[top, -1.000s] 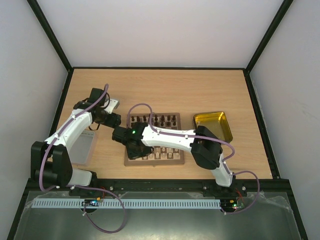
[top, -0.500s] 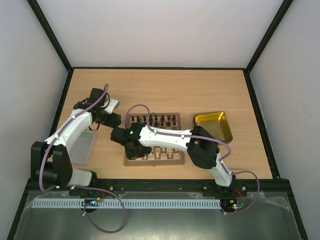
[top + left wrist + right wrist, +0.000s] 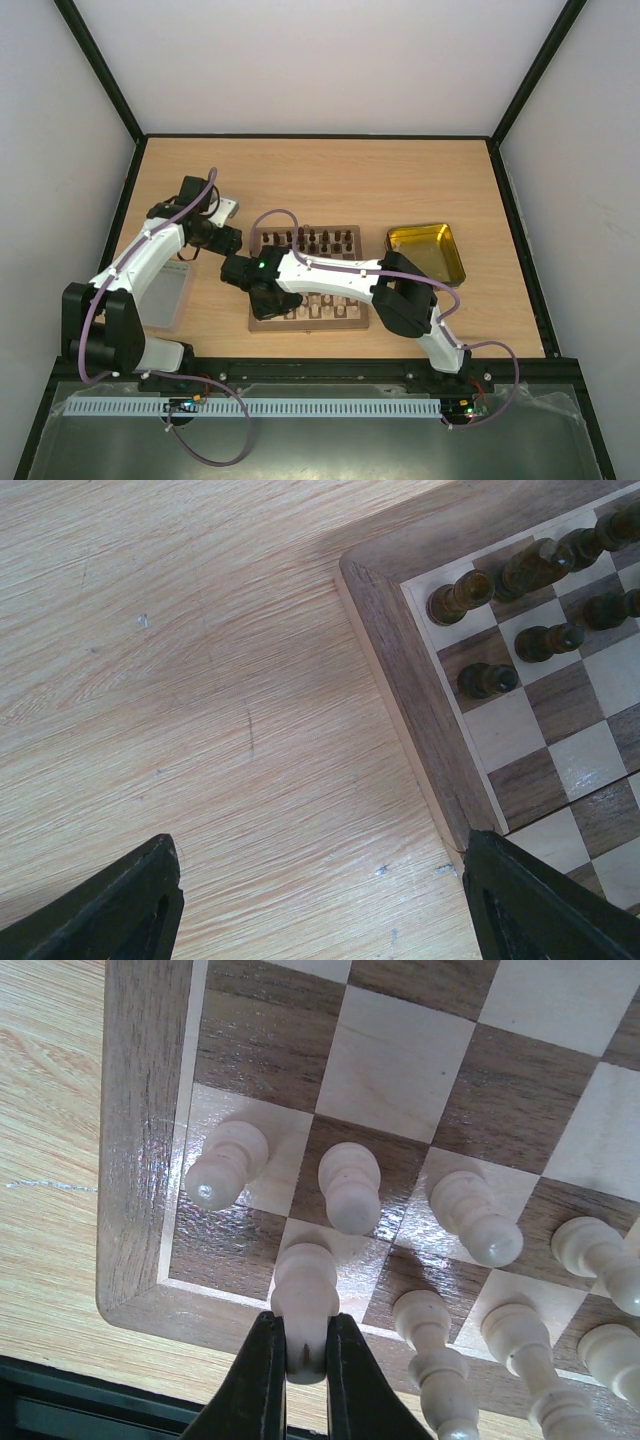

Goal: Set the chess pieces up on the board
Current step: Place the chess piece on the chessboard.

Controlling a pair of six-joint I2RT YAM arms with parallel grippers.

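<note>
Cream piece (image 3: 303, 1280) pinched at the board (image 3: 140, 1110) near left corner.
My right tool (image 3: 303, 1345) is clamped on it over that corner, with other cream pieces (image 3: 350, 1185) standing just beside it on the near rows. Farther off, my left tool (image 3: 320, 910) hangs with jaws wide and holds nothing, over the bench (image 3: 200, 680) beside the far left corner, where dark pieces (image 3: 485, 680) stand.
</note>
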